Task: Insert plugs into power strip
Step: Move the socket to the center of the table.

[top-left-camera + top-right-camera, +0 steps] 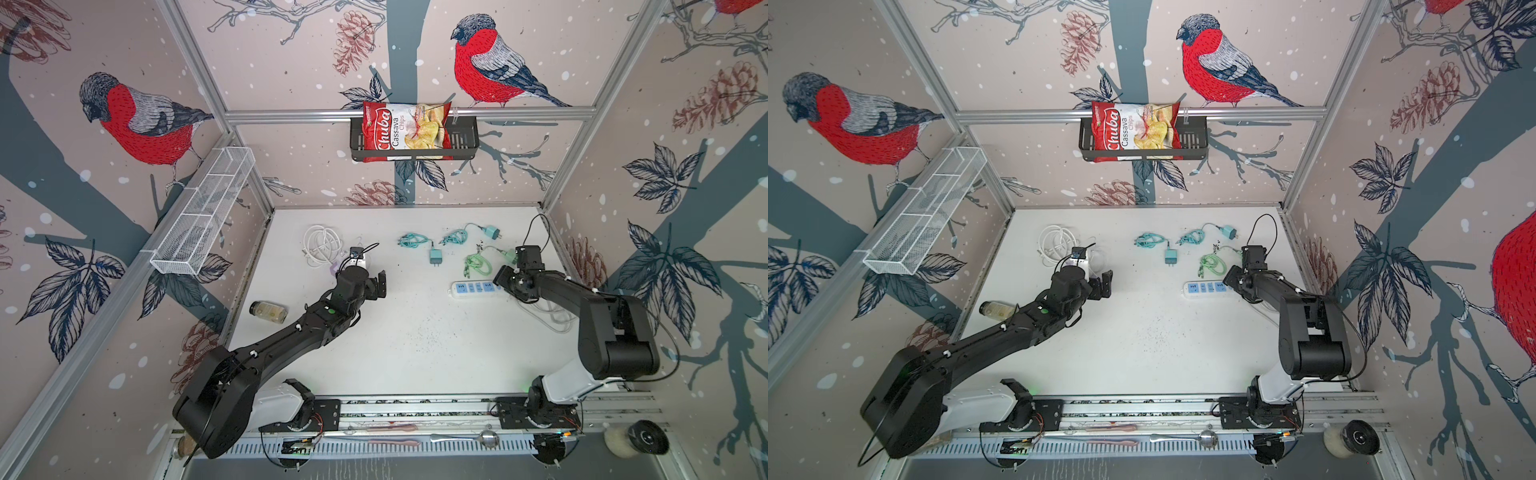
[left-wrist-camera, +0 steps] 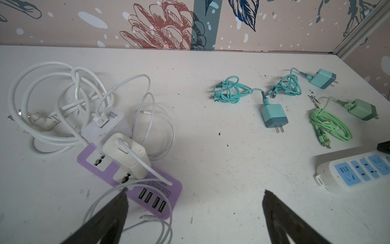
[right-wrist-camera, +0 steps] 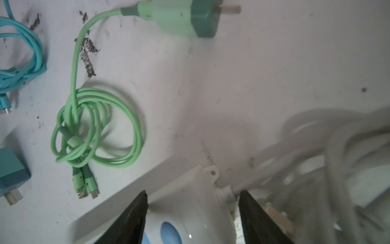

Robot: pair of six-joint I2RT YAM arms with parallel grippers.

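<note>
Power strip (image 3: 190,211) snug between half-open fingers (image 3: 130,221) of right hand (image 3: 193,193)

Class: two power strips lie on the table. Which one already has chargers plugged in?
The purple strip, near the left gripper: white chargers stand in it. The white strip with blue sockets shows none.

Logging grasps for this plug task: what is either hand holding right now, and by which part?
The right hand appears clamped across the cord end of the white strip; the left hand is open, holding nothing.
</note>
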